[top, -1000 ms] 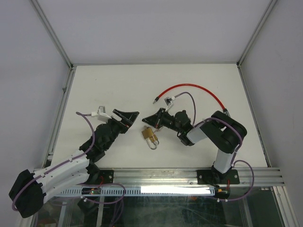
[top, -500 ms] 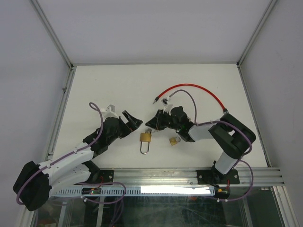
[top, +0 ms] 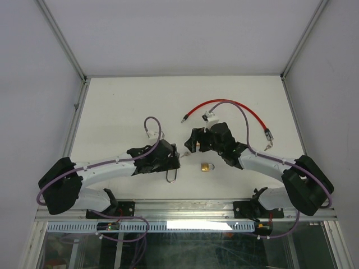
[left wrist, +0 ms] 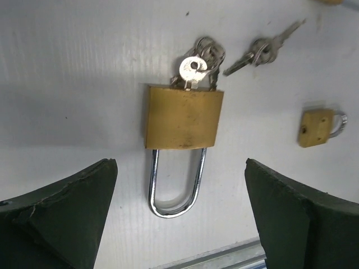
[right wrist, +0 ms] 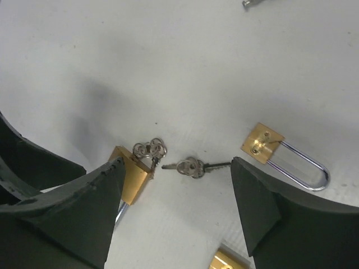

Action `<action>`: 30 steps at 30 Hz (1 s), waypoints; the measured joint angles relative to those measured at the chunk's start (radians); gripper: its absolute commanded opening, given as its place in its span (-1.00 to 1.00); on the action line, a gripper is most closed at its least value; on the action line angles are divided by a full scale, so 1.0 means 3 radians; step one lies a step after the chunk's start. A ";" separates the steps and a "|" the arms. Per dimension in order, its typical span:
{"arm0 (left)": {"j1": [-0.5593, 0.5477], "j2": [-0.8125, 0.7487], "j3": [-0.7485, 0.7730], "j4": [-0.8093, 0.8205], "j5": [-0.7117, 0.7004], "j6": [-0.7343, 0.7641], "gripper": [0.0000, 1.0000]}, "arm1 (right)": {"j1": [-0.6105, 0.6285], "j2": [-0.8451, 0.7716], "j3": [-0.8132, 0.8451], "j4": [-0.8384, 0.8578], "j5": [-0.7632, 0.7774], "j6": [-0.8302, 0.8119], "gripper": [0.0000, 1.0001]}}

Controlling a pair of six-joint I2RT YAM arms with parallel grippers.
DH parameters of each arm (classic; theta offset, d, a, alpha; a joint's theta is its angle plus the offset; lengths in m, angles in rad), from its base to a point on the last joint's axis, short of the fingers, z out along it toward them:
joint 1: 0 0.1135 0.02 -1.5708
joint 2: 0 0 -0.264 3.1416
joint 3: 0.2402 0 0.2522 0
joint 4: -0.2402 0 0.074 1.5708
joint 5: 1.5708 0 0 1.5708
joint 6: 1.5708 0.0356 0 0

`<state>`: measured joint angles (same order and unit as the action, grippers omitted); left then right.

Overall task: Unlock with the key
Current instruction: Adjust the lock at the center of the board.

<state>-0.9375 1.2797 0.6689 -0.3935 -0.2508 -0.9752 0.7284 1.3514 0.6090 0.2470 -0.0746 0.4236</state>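
Both wide open, empty: left claw, right claw. Padlock lies flat, squarely between left's fingers, long axis crossing their gap, key end farthest from the wrist. Left's closer.

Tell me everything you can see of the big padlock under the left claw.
The big padlock has a rectangular brass-coloured body and a long, shiny steel loop; both legs run into the body, so it looks shut. It lies flat on the white table, loop toward the arms' bases. A key on a ring sits at its keyhole end, apparently inserted. The open left claw hangs above, fingers either side, not touching it.
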 measured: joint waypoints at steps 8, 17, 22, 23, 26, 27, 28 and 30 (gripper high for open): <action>-0.0437 0.0703 0.0456 -0.0474 -0.0267 0.0027 0.98 | -0.0037 -0.0175 -0.0090 -0.0200 0.0177 -0.0125 0.69; -0.0441 0.0905 0.0628 -0.0968 -0.0612 -0.0120 0.98 | -0.0039 -0.0202 -0.0125 -0.0229 0.0184 -0.0195 0.70; -0.0191 0.0894 0.0624 -0.1106 -0.0656 -0.0228 0.98 | -0.0039 -0.0226 -0.0125 -0.0217 0.0139 -0.0234 0.69; -0.0117 0.0879 0.0613 -0.1118 -0.0660 -0.0247 0.98 | -0.0039 -0.0226 -0.0125 -0.0217 0.0128 -0.0251 0.69; 0.0168 0.0755 0.0498 -0.1155 -0.0716 -0.0287 0.98 | -0.0039 -0.0226 -0.0125 -0.0217 0.0088 -0.0295 0.68; 0.0271 0.0690 0.0441 -0.1169 -0.0749 -0.0286 0.98 | -0.0039 -0.0226 -0.0125 -0.0219 0.0066 -0.0312 0.68; 0.0345 0.0636 0.0401 -0.1183 -0.0776 -0.0286 0.98 | -0.0039 -0.0224 -0.0123 -0.0219 0.0033 -0.0332 0.68; 0.0532 0.0496 0.0324 -0.1193 -0.0830 -0.0272 0.98 | -0.0039 -0.0196 -0.0103 -0.0226 -0.0046 -0.0380 0.68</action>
<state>-0.7780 1.4284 0.7662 -0.7513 -0.4999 -1.0569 0.7166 1.2926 0.5781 0.1791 -0.0883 0.3096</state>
